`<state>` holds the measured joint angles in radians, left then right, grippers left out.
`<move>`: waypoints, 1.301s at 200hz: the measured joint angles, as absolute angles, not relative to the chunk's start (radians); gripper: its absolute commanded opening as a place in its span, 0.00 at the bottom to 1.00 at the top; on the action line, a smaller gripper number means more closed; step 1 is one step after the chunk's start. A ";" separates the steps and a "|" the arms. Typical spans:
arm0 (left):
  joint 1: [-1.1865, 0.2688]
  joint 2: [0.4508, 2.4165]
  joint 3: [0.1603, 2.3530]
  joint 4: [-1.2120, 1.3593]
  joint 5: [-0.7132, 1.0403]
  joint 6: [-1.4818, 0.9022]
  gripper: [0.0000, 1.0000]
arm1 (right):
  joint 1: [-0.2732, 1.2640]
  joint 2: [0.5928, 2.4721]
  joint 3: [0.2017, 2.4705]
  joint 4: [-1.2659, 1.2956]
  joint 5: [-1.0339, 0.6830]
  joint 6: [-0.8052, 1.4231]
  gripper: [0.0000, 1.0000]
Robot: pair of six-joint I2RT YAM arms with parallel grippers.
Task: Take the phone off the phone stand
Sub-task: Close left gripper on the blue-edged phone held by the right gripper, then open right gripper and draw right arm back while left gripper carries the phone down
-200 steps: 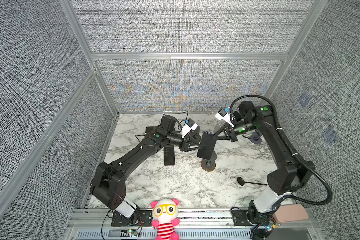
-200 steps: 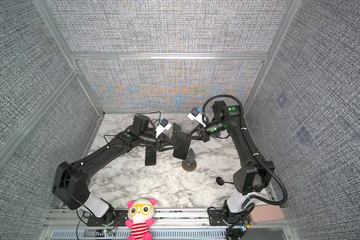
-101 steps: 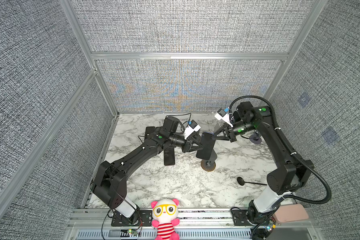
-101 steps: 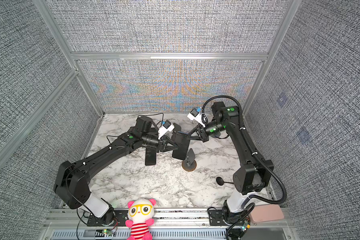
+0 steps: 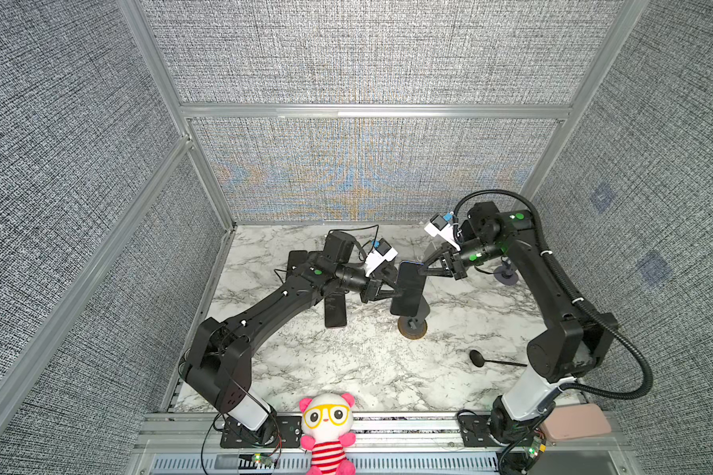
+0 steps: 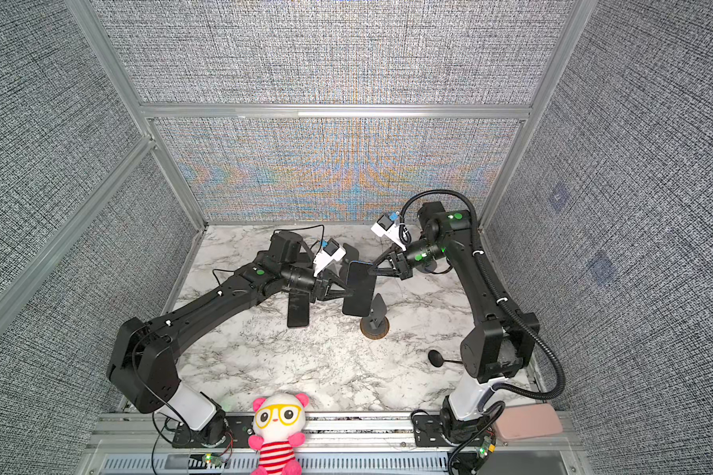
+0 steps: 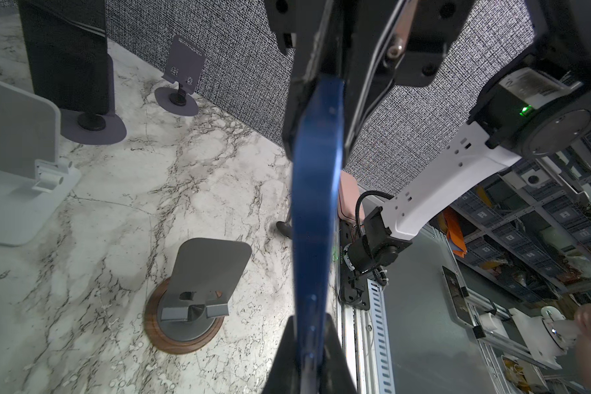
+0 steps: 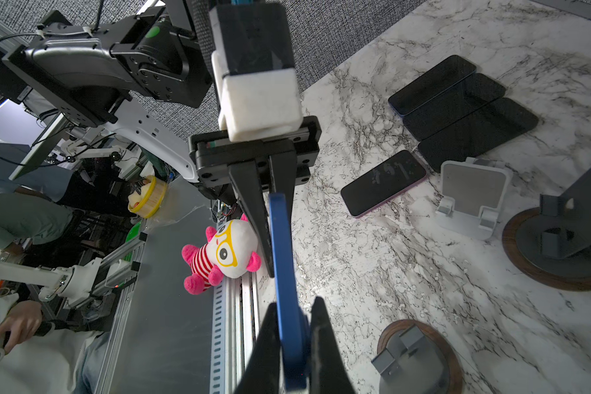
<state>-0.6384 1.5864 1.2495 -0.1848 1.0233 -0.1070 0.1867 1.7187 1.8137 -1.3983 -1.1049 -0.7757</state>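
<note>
A dark phone with a blue edge (image 5: 408, 290) (image 6: 359, 290) hangs upright in the air, held between both arms. It is lifted clear of the grey phone stand on a round wooden base (image 5: 411, 327) (image 6: 374, 325) (image 7: 198, 273) (image 8: 413, 358), whose cradle is empty. My left gripper (image 5: 394, 294) (image 7: 311, 320) is shut on the phone's lower left side, and the blue edge (image 7: 316, 191) runs up between its fingers. My right gripper (image 5: 422, 269) (image 8: 294, 303) holds the phone's upper end, its fingers lying close on both faces of the phone (image 8: 284, 273).
A second phone (image 5: 334, 308) lies flat under my left arm, and several more phones (image 8: 458, 112) lie further left. A white stand (image 7: 17, 191), another wooden-base stand (image 8: 560, 252) and a purple-base stand (image 5: 507, 273) are nearby. A black ladle-like item (image 5: 476, 357) and a plush toy (image 5: 328, 427) sit near the front.
My left gripper has shut on the phone's side. The phone has hardly moved. The right arm has hardly moved.
</note>
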 measured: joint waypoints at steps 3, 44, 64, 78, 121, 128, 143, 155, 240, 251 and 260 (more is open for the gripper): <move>-0.639 1.587 1.250 -0.183 1.021 -0.110 0.00 | 0.187 1.720 1.814 -1.398 -1.105 -0.775 0.27; -0.640 1.593 1.250 -0.181 1.008 -0.110 0.00 | 0.184 1.731 1.814 -1.390 -1.106 -0.760 0.37; -0.640 1.597 1.250 -0.181 0.996 -0.112 0.00 | 0.182 1.734 1.814 -1.379 -1.106 -0.752 0.39; -0.640 1.599 1.250 -0.182 0.991 -0.112 0.00 | 0.177 1.734 1.813 -1.372 -1.106 -0.742 0.42; -0.640 1.600 1.250 -0.182 0.968 -0.112 0.00 | 0.156 1.734 1.807 -1.345 -1.105 -0.715 0.48; -0.640 1.600 1.250 -0.184 0.965 -0.112 0.00 | 0.149 1.732 1.803 -1.331 -1.102 -0.705 0.48; -0.639 1.600 1.258 -0.208 0.942 -0.108 0.00 | 0.130 1.715 1.780 -1.282 -1.088 -0.660 0.48; -0.636 1.600 1.264 -0.229 0.923 -0.102 0.00 | 0.117 1.689 1.747 -1.234 -1.067 -0.616 0.48; -0.517 1.599 1.323 -0.501 0.801 -0.057 0.00 | 0.101 1.451 1.459 -0.822 -0.768 -0.333 0.48; -0.490 1.604 1.357 -0.586 0.779 -0.038 0.00 | 0.100 1.412 1.415 -0.781 -0.743 -0.308 0.48; -0.466 1.610 1.380 -0.649 0.762 -0.019 0.00 | 0.099 1.383 1.383 -0.752 -0.732 -0.291 0.48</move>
<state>-0.4656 1.6104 1.3800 -0.6491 0.7624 -0.0193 0.0990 1.3834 1.3827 -0.7525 -0.7319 -0.2909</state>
